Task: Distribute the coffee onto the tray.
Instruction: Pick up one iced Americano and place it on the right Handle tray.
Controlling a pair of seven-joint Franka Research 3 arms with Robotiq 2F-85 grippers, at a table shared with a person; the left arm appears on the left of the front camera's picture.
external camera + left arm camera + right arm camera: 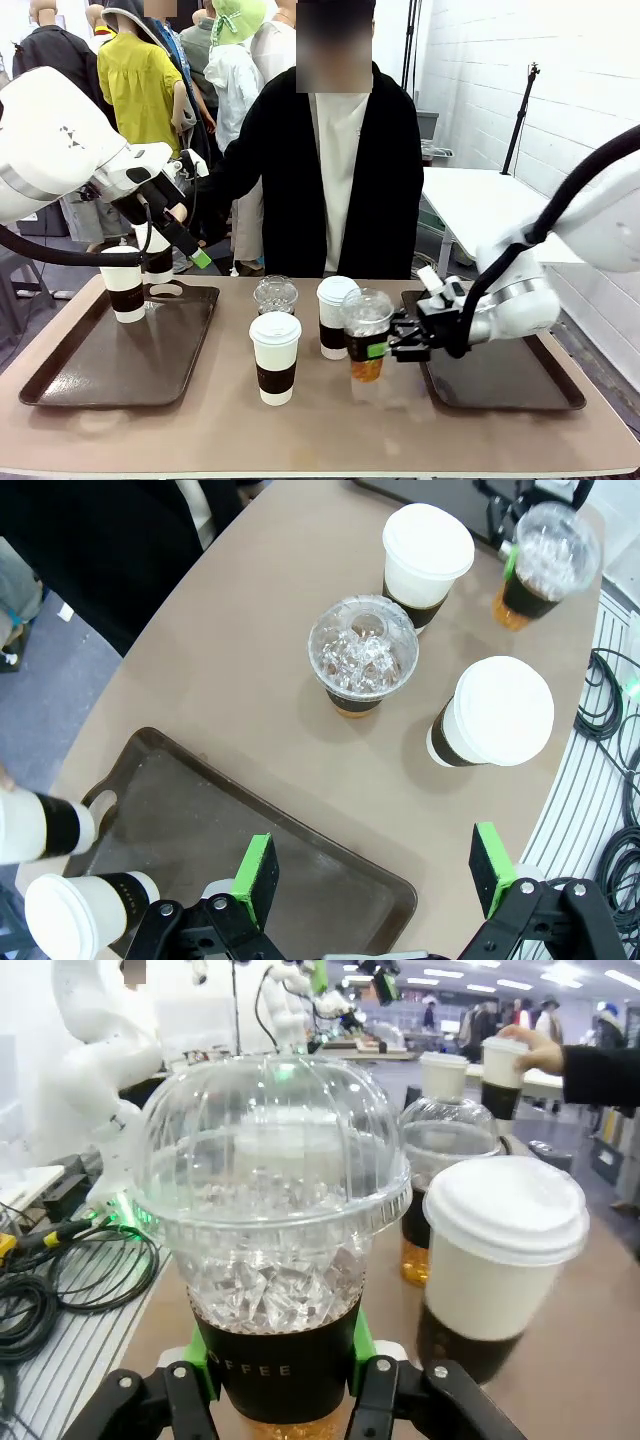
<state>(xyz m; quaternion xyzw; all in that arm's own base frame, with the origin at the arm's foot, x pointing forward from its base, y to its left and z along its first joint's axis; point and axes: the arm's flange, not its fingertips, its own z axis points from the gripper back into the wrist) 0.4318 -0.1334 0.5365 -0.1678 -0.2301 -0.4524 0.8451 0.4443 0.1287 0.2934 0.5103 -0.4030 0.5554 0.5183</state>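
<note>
My right gripper (385, 345) is shut on a clear dome-lidded coffee cup (367, 333) with ice and brown drink, just left of the right tray (500, 385). In the right wrist view its green pads clamp the cup's dark sleeve (275, 1370). Mid-table stand two white sleeved cups (275, 356) (334, 315) and another dome-lidded cup (275, 294). On the left tray (110, 365) stands a white cup (125, 283). A person's hand holds a second one (157, 258) behind it. My left gripper (190, 245) hangs open above that tray, its pads (258, 878) wide apart.
The person stands at the far side of the table, one arm reaching toward the left tray. Cables (610, 700) lie off the table's near edge. A white table (480, 195) stands behind on the right.
</note>
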